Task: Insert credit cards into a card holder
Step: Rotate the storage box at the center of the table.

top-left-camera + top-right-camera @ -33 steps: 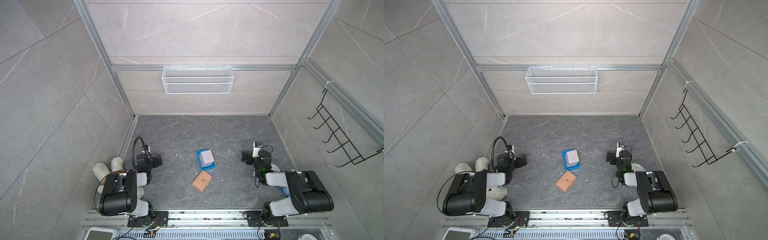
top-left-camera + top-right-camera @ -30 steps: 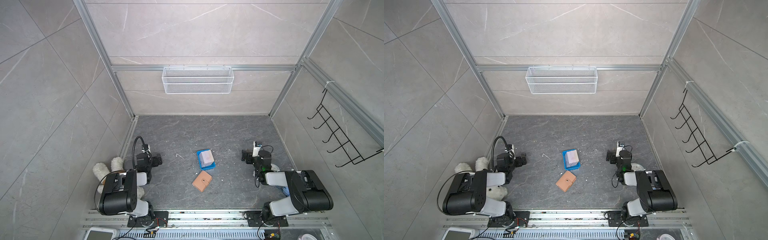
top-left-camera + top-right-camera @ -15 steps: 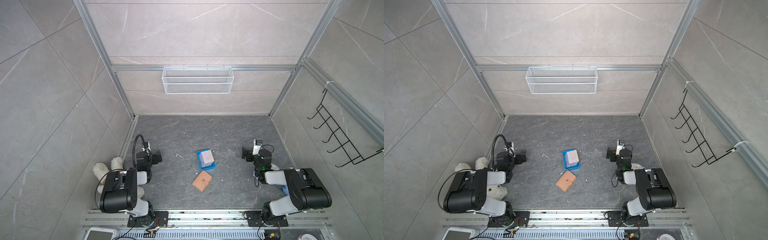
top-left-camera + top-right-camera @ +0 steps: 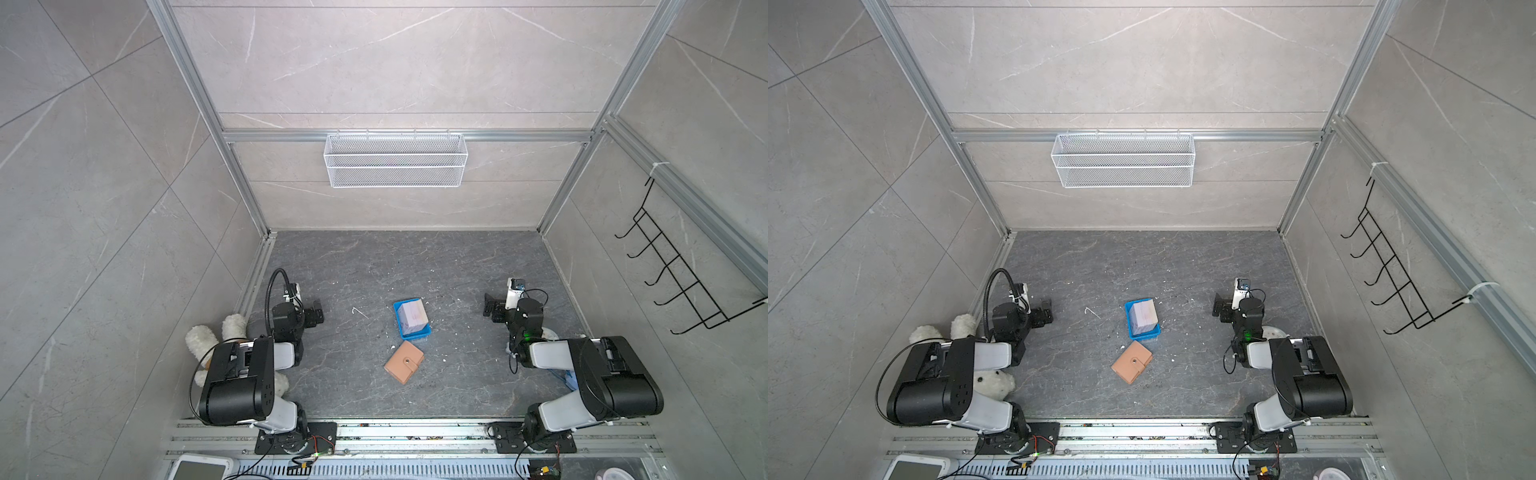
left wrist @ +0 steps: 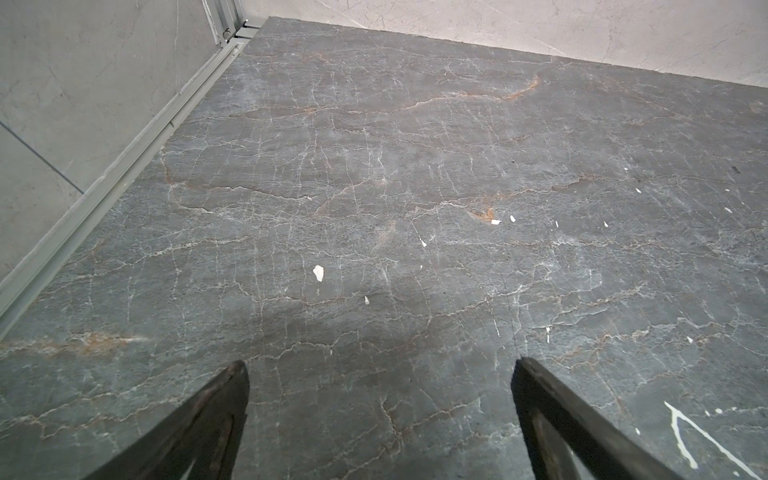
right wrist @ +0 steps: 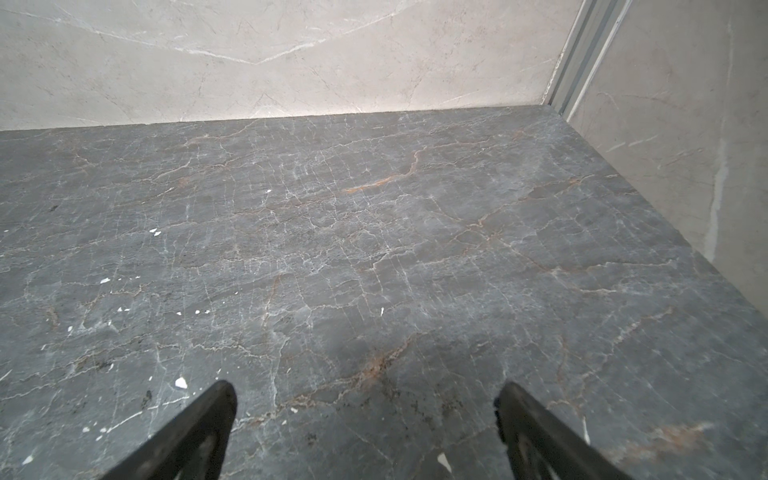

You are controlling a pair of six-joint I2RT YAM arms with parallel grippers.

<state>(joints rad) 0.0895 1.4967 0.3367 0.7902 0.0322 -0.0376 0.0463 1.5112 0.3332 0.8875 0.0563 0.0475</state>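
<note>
Grey tabletop, card holder closed at frame centre.
Jaws spread on left gripper and right gripper, both empty.

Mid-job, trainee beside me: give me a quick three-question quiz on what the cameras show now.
1. True or false: the tan leather-like folding card holder lies shut.
2. The stack of pale pink-white plastic credit cards sits: A) in the small blue plastic tray; B) atop the card holder; C) inside it.
3. Fill in: the left gripper and right gripper both stand ____, holding nothing.
Key: 1 true; 2 A; 3 open.
</note>
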